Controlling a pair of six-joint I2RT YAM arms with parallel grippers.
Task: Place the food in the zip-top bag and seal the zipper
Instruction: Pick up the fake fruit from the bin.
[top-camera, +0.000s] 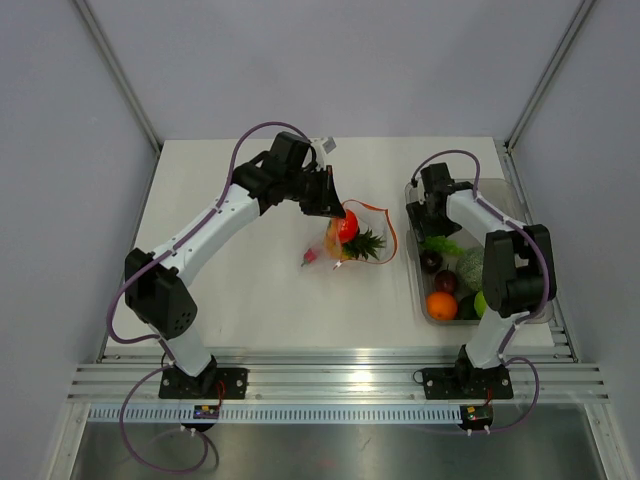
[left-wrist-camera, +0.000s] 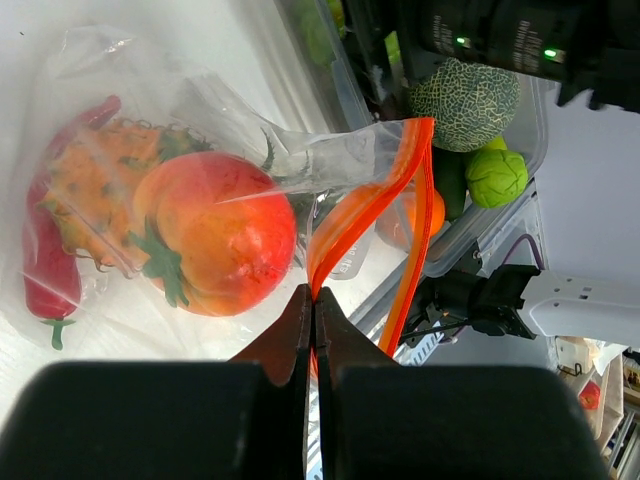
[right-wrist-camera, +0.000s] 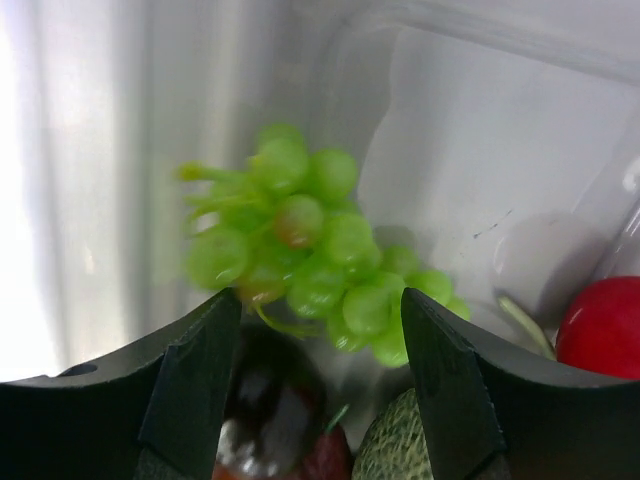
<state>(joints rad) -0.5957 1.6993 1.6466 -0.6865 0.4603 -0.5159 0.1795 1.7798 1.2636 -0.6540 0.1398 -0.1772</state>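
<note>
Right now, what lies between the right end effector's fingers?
A green grape bunch shows in the gap between the open fingers of the right end effector, seen in the right wrist view.

Two arms stand at the one table (top-camera: 250, 290): the left arm (top-camera: 215, 225) and the right arm (top-camera: 505, 260). Each carries one claw, so that makes two, the left claw (left-wrist-camera: 313, 300) and the right claw (right-wrist-camera: 320, 300).

There is one zip-top bag (left-wrist-camera: 290, 150) with one zipper (left-wrist-camera: 370, 200). Inside it I count three pieces of food: one tomato (left-wrist-camera: 215, 230), one pineapple (left-wrist-camera: 95, 195) and one red chilli (left-wrist-camera: 45, 270).

There is one clear bin (top-camera: 413, 280). In it I make out one bunch of green grapes (right-wrist-camera: 310, 250), one netted melon (left-wrist-camera: 465, 100), one orange (top-camera: 441, 305), one pale green ball (left-wrist-camera: 497, 175), one dark purple piece (top-camera: 431, 262) and two red pieces (right-wrist-camera: 605, 325).
</note>
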